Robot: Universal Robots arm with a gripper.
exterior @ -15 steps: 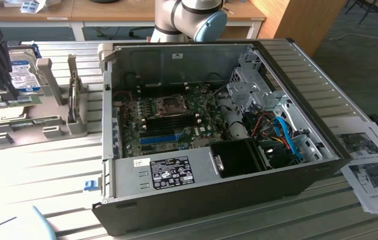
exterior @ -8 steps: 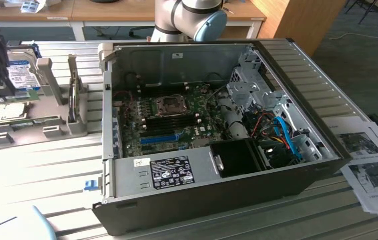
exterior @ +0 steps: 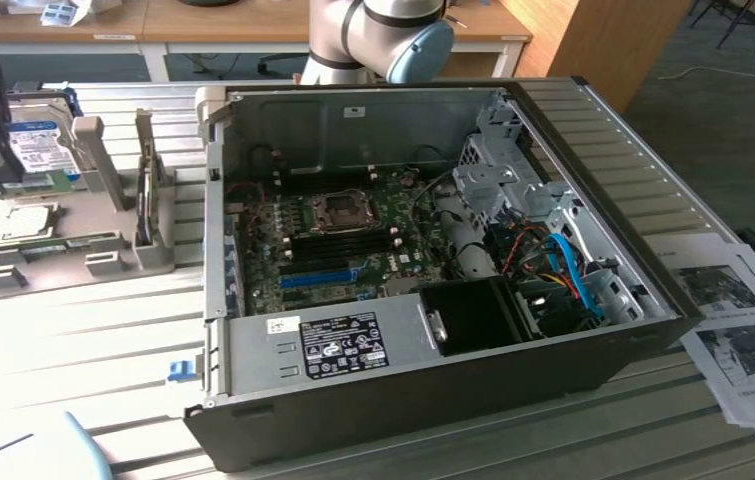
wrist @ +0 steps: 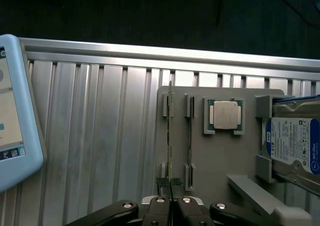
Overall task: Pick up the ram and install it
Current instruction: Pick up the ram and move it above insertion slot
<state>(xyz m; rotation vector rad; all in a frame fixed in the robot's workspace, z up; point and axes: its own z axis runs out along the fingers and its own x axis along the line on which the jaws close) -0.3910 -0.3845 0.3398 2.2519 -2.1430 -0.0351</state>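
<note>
2 ram (wrist: 170, 131); tool (wrist: 169, 185) prob. on 1

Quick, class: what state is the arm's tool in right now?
Tool: closed on the middle of the ram, which is lifted above the grey holder.

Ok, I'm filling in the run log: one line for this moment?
step: pick ram | claw: at middle of ram | ram: lifted above grey holder | computer case: open
</note>
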